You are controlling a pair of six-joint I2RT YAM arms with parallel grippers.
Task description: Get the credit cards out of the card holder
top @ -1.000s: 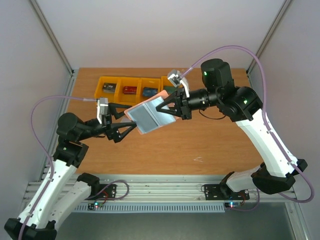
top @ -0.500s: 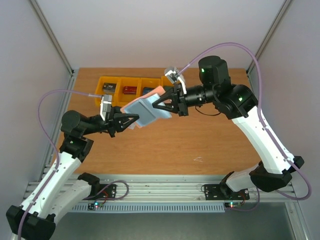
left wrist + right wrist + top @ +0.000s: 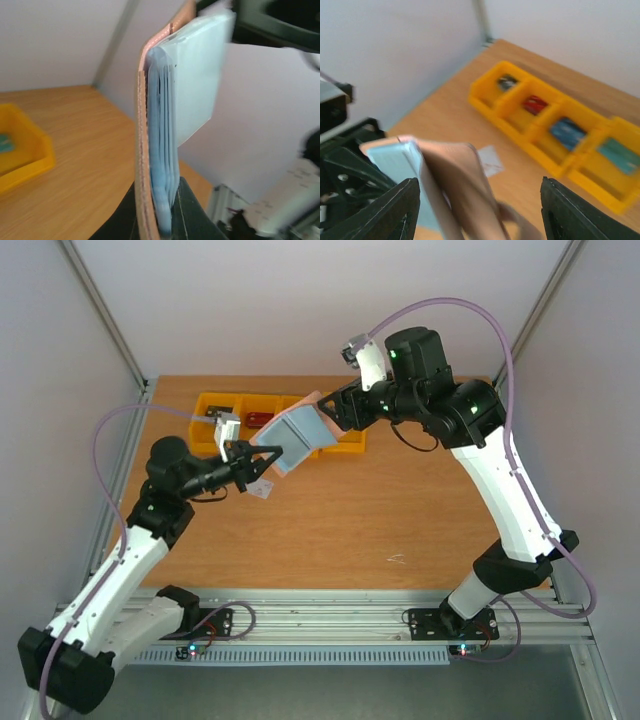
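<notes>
The card holder (image 3: 291, 436) hangs above the table, part folded, blue-grey inside with a pinkish outer side. My left gripper (image 3: 261, 461) is shut on its lower edge. In the left wrist view the card holder (image 3: 142, 145) stands edge-on, and the black fingers (image 3: 192, 220) pinch its blue layers. My right gripper (image 3: 331, 411) is open at the holder's far end, its fingers (image 3: 395, 212) standing wide on either side of the blurred holder (image 3: 452, 180). One pale credit card (image 3: 490, 160) lies flat on the table below; from above the card (image 3: 261, 488) shows beside the left fingers.
A row of yellow bins (image 3: 250, 406) with small coloured items stands at the back of the table, seen also as bins (image 3: 555, 132) in the right wrist view. Walls close in on the left, the right and the back.
My left gripper has shut on the holder's lower edge. My right gripper has opened and let go. Both arms and the holder have moved toward the bins, and the holder has folded further.
</notes>
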